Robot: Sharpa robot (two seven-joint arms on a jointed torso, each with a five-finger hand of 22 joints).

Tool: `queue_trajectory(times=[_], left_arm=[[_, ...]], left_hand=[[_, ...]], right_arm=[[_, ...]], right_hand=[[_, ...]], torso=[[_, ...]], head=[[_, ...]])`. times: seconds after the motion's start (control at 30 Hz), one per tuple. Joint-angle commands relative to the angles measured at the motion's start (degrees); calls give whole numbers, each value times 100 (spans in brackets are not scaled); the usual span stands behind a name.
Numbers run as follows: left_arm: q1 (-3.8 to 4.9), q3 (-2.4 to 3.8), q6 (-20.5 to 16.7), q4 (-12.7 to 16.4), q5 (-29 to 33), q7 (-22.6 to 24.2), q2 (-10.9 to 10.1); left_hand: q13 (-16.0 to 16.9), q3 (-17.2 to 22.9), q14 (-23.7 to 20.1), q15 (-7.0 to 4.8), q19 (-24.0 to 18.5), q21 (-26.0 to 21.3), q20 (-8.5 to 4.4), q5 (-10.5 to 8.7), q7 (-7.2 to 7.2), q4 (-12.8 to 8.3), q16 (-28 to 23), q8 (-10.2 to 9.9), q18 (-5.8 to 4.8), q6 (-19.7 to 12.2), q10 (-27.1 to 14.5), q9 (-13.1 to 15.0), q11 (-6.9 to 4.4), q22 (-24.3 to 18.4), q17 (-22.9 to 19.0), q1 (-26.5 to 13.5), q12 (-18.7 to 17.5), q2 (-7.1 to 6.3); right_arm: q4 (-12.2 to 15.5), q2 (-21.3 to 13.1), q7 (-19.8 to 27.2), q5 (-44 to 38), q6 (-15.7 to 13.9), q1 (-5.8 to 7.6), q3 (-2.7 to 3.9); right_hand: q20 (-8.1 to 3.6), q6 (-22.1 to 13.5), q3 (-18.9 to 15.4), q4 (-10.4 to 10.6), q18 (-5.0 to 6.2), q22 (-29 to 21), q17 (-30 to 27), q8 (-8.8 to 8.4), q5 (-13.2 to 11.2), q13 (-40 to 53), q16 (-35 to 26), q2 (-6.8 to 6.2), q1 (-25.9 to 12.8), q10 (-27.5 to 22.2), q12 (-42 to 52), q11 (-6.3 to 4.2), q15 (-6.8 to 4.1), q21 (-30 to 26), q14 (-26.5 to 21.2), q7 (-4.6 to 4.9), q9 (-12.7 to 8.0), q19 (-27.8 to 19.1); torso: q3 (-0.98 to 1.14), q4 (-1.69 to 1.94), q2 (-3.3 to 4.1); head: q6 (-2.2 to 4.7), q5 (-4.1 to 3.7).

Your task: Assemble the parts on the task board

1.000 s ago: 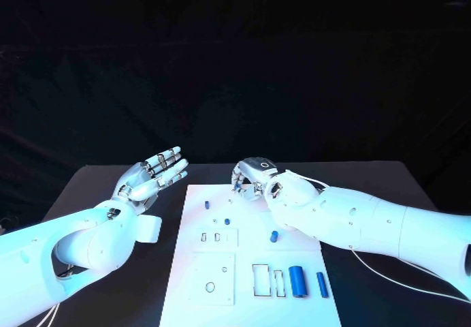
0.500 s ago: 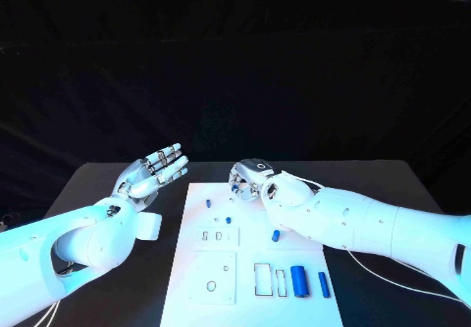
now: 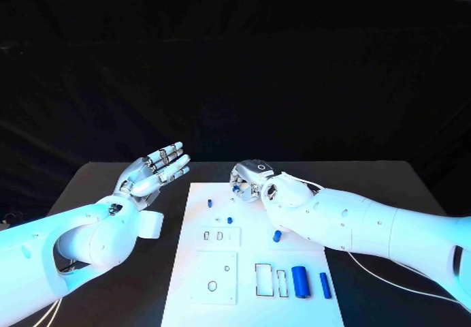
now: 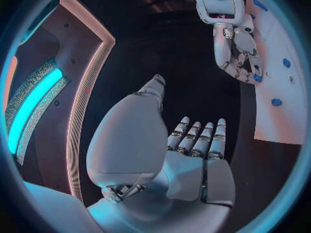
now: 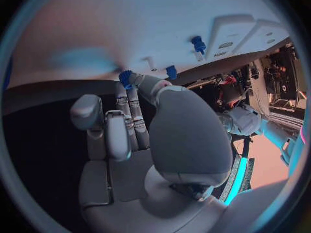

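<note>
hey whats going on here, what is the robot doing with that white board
A two-armed robot is assembling small blue parts on the white task board. The right robot hand is down at the board's far end, its fingertips on a small blue part there. The left robot hand hovers open, palm sideways, beside the board, holding nothing. Two blue cylinders lie at the near end, and a few small blue pieces sit mid-board.

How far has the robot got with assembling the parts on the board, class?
Early stage. Done: little that shows; small blue parts stand near the board's far end. In hand: the right hand is at a blue part by the far edge; a firm hold cannot be told. The left hand is open, beside the board. Left: two blue cylinders lie loose by empty slots.
</note>
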Motion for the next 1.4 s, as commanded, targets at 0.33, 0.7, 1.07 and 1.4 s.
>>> queue_trajectory(times=[0.33, 0.7, 1.07, 1.4], left_arm=[[24, 6, 57, -3, -13, 38, 6], [25, 5, 72, -72, -12, 26, -14], [25, 5, 80, -152, -5, 41, -83], [22, 3, 135, -217, -1, 42, -82]], left_hand=[[-2, 10, 7, -17, 44, 41, 9, -31, 496, -5, 11, 31, -35, 22, -31, 6, 15, 5, 4, 12, 8, 17], [-2, 6, 7, -21, 40, 41, 9, -30, 489, -5, 10, 31, -37, 26, -36, 7, 7, 3, 3, 16, 8, 15], [-1, 2, 11, -28, 39, 42, 9, -31, 487, -5, 10, 31, -39, 30, -31, 8, 7, 2, 4, 16, 9, 14], [5, 20, 10, -25, 33, 43, 11, -35, 489, -5, 7, 42, -47, 75, 9, 16, 11, -1, 3, 9, 18, 60]], right_arm=[[-49, 13, 112, 11, 87, 6, -1], [468, -411, 127, 126, -121, 25, 5], [1671, -1758, 610, 1553, -476, 258, 122], [1747, -2388, 723, 2311, 417, 363, 141]], right_hand=[[252, -802, -207, 60, 96, -889, -759, -484, 23, -63, -383, -342, -351, -1213, 11, 132, 267, -766, -46, 233, -46, -691], [257, -882, -1642, 333, 174, -1379, -1208, -690, 92, -86, -623, 0, 117, -1545, 28, 124, 257, -1386, -97, 172, -40, -766], [197, -600, -1263, 639, 93, -913, -945, -694, 166, 37, -417, -106, 139, -570, 280, 25, 189, -1095, -8, 186, -22, -471], [-28, -911, -2269, 897, -155, 679, 1084, -554, 152, 5577, 704, -114, 295, 232, 6023, -254, 130, 146, 368, 55, 171, 297]], torso=[[1, -12, -1], [12, -24, -8], [24, -83, -55], [33, -132, -84]], head=[[-5, 23], [13, 41], [17, 11], [-38, -63]])
